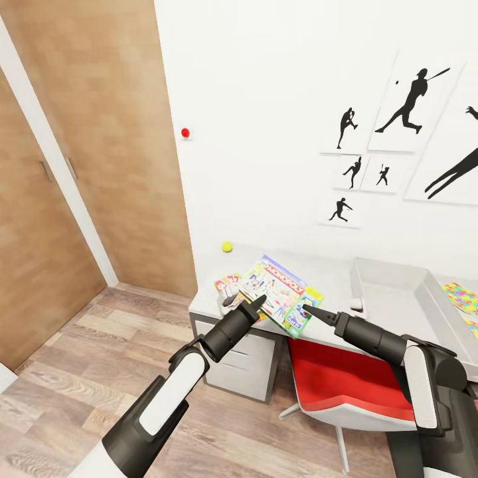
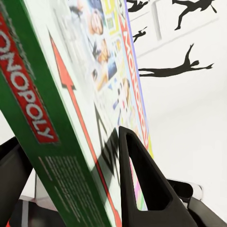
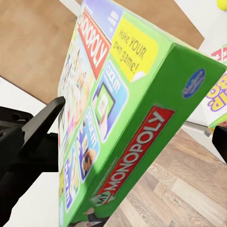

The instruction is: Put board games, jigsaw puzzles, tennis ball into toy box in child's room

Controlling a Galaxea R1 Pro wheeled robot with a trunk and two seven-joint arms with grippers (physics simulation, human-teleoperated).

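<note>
The flat white-and-green printed cardboard "Monopoly" board game box [image 1: 281, 294] is held up just over the near left end of the long pale-grey-topped table [image 1: 335, 285], tilted, with both arms on it. The left gripper [image 1: 256, 305] pinches its left edge, one dark finger [image 2: 142, 184] lying flat on the printed face in the left wrist view. The right gripper [image 1: 312, 311] has the box's green side between its jaws, though whether they press it I cannot tell. The light grey open-topped toy box [image 1: 392, 292] lies to the robot's right, near the box's right end, so the carry probably goes rightward. A small yellow-green tennis ball [image 1: 227, 247] rests behind, by the wall.
</note>
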